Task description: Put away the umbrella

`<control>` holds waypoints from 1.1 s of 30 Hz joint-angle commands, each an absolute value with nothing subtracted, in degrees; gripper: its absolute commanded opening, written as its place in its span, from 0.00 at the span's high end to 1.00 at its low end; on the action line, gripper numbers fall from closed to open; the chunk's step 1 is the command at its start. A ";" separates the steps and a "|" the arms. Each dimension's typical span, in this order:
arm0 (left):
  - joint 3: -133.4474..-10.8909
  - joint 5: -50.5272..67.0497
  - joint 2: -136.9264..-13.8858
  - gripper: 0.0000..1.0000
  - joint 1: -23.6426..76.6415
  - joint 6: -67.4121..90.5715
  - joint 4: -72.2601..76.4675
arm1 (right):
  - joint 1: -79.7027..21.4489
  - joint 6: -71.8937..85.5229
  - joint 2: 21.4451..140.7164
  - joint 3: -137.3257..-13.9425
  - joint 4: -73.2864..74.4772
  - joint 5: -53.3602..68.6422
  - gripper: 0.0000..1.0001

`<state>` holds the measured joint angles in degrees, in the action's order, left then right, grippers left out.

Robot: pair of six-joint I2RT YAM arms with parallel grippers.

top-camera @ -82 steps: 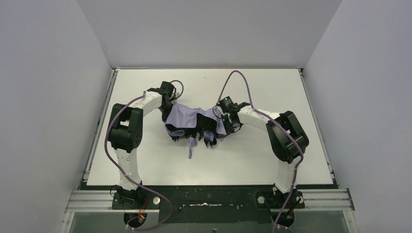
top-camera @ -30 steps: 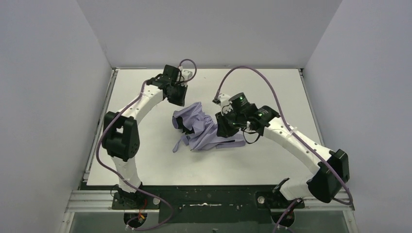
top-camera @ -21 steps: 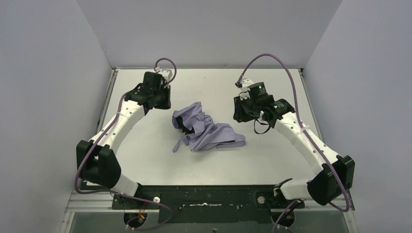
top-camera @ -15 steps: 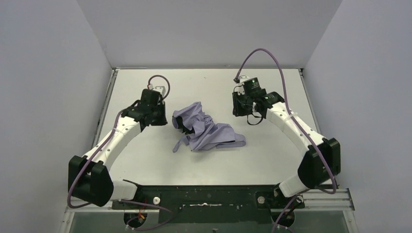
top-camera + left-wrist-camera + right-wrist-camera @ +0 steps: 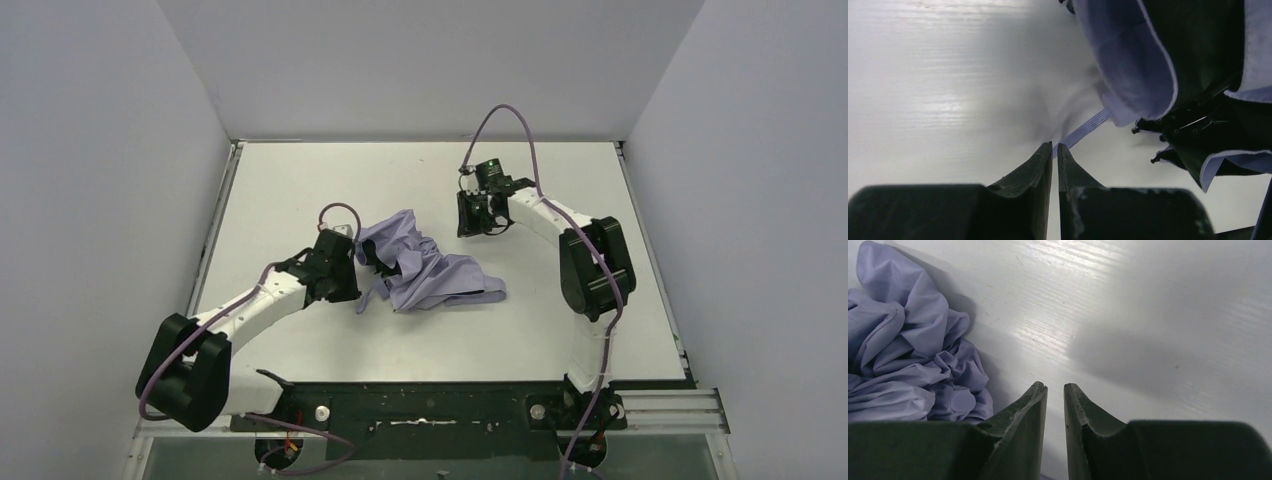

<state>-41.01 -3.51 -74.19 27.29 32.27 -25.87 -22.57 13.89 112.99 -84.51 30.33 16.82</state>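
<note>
A flat white table (image 5: 300, 180) fills the space between pale grey walls (image 5: 100, 200), and two white-and-black arms bend over it from the near edge. The left arm (image 5: 250, 305) lies low, stretched in towards the middle. The right arm (image 5: 590, 260) folds sharply at its elbow and reaches back towards the centre, farther from the bases.

Between them, about mid-table, lies the compact folding umbrella (image 5: 425, 270). It is a crumpled heap of lavender canopy fabric resting on the surface, with its black inside showing in the folds on the left.

The left gripper (image 5: 345, 282) sits just beside the heap's left edge. Seen from its wrist, the two dark fingers (image 5: 1040, 165) are pressed almost together, with only a thin slit between them and their tips low over the table. The right gripper (image 5: 470, 218) hangs near the heap's upper right, clear of the fabric. Its fingers (image 5: 1028, 410) are drawn close, with a narrow strip of bare table showing between them and nothing held.

A narrow ribbed lavender strap (image 5: 1088, 125) runs from the canopy's hem right to the left fingertips; I can't tell whether it is caught between them. Thin metal ribs (image 5: 1193, 122) show among the black folds.
</note>
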 commanded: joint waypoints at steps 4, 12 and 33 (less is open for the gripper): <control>-42.54 -0.87 -81.29 0.94 29.65 35.30 -13.99 | -23.72 13.35 116.58 -88.48 25.48 22.88 0.80; -46.76 -0.04 -87.65 0.94 30.06 32.91 -12.07 | -27.46 11.31 117.96 -90.11 27.33 23.48 0.82; -72.43 6.44 -105.50 0.93 30.19 22.50 -19.81 | -26.98 15.97 101.86 -70.69 24.38 11.93 0.78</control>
<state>-66.06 2.92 -104.77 29.80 24.53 -20.91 -27.68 12.58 107.96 -71.85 26.68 16.53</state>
